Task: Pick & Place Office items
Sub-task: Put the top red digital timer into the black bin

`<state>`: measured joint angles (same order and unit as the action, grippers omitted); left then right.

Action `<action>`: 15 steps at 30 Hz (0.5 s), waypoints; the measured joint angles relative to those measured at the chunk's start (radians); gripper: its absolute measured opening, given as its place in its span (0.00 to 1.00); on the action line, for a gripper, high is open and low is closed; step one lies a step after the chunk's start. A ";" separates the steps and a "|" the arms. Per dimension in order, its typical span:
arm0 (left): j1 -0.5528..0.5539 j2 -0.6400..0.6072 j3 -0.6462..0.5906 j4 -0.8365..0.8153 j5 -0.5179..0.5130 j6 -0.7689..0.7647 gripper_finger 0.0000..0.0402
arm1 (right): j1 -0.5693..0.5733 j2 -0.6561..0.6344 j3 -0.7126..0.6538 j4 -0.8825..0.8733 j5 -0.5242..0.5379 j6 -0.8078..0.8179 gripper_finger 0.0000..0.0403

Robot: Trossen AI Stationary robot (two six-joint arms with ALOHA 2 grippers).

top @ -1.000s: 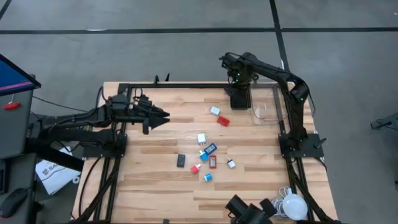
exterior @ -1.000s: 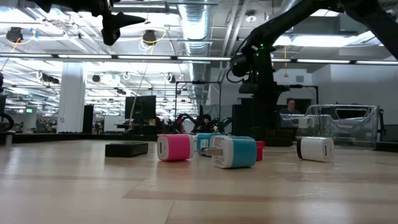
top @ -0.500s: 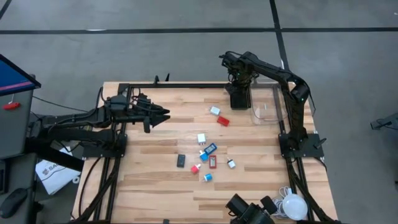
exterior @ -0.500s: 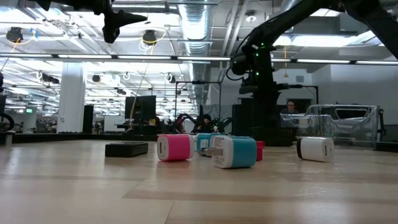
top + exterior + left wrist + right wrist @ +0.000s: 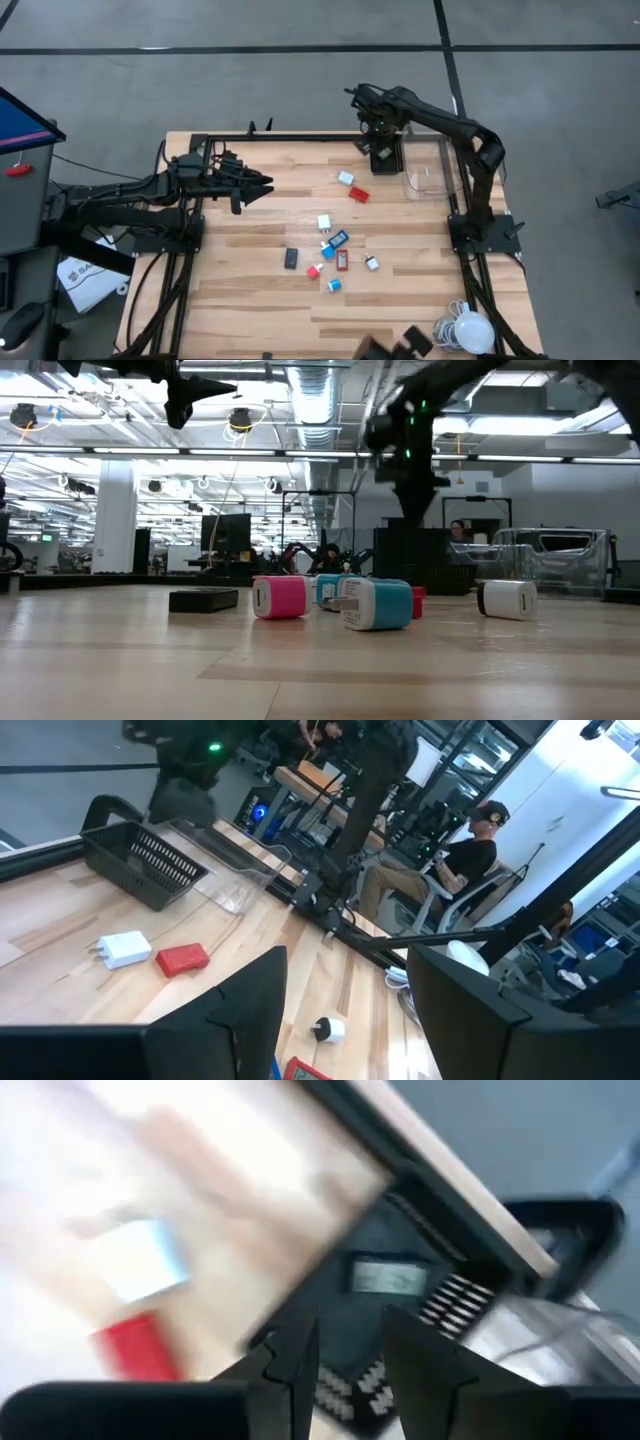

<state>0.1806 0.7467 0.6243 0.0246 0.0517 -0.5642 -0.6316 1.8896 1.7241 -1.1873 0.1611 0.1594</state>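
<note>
Several small office items lie on the wooden table: a white one and a red one near the black tray, and a cluster at the middle with a white piece, a blue one and a black one. My right gripper hangs over the tray's left side, open and empty. A flat grey piece lies in the tray. My left gripper waits open and empty above the table's left half.
A clear bin stands right of the black tray. A white ball lamp with cable sits at the near right corner. In the low view a pink piece, a blue one and a white one stand nearest. A person sits beyond the table.
My right gripper has risen from the black tray and swung a little toward the table's left edge, moving fast enough to blur. The items on the table have stayed where they were.
</note>
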 joint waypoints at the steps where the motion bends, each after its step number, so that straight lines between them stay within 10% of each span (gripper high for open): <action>1: 0.000 0.000 0.000 0.000 0.000 0.001 0.51 | 0.026 -0.021 0.000 0.007 -0.022 -0.007 0.25; 15: -0.014 0.000 0.001 -0.042 0.077 0.009 0.51 | 0.421 -0.111 -0.072 -0.038 -0.110 0.013 0.48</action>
<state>0.1663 0.7467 0.6250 -0.0174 0.1287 -0.5557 -0.2105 1.7787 1.6520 -1.2248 0.0509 0.1724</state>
